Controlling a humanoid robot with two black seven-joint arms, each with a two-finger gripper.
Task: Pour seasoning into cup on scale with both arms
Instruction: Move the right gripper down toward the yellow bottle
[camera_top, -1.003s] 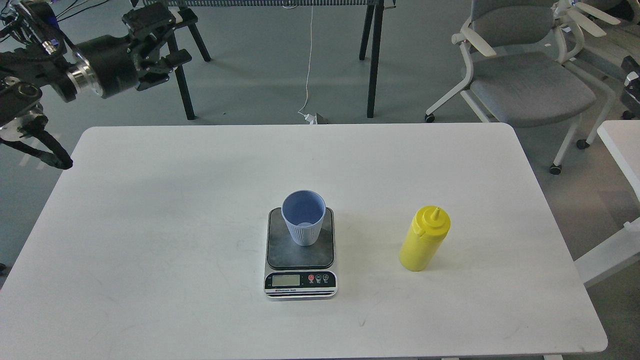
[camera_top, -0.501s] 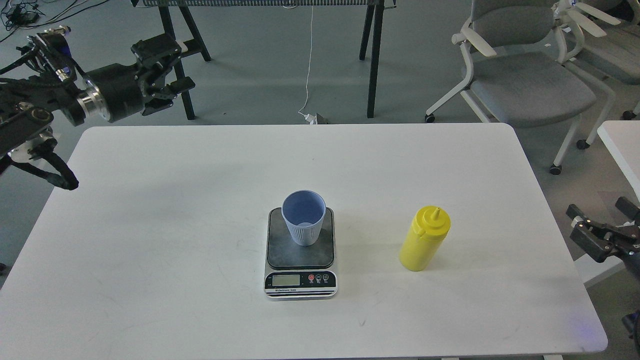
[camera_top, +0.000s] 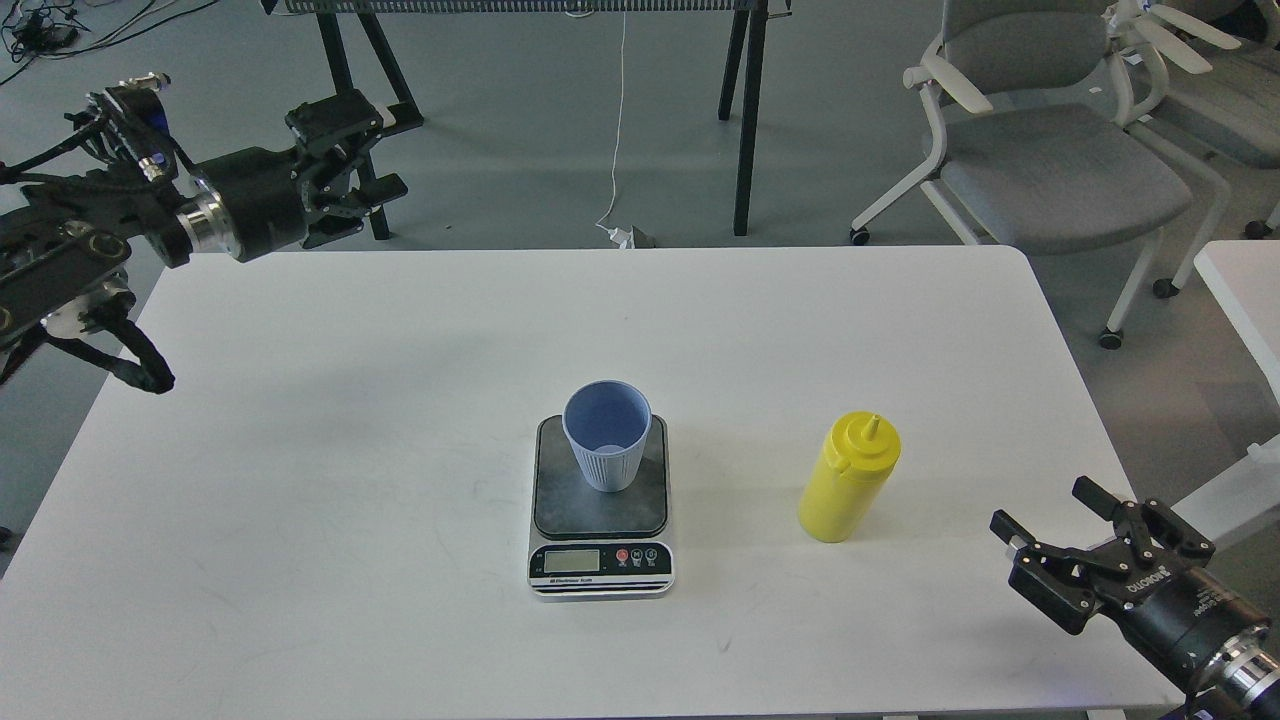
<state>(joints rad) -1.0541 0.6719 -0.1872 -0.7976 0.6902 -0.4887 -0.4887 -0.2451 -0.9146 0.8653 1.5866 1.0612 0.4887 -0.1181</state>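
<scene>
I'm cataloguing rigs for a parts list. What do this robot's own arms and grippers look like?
Both arms are black. The left arm has a thick cylindrical forearm with a shiny silver wrist ring, loose black cables and a blue-marked connector block. Its left gripper is black with angular two-finger linkages. The right gripper is black too, with two fingers, small white lettering on its body and a silver ring behind.

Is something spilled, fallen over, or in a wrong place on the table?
Nothing stands out. The cup stands upright on the scale, the yellow bottle stands upright beside it with its cap on, and no spill shows on the table.
</scene>
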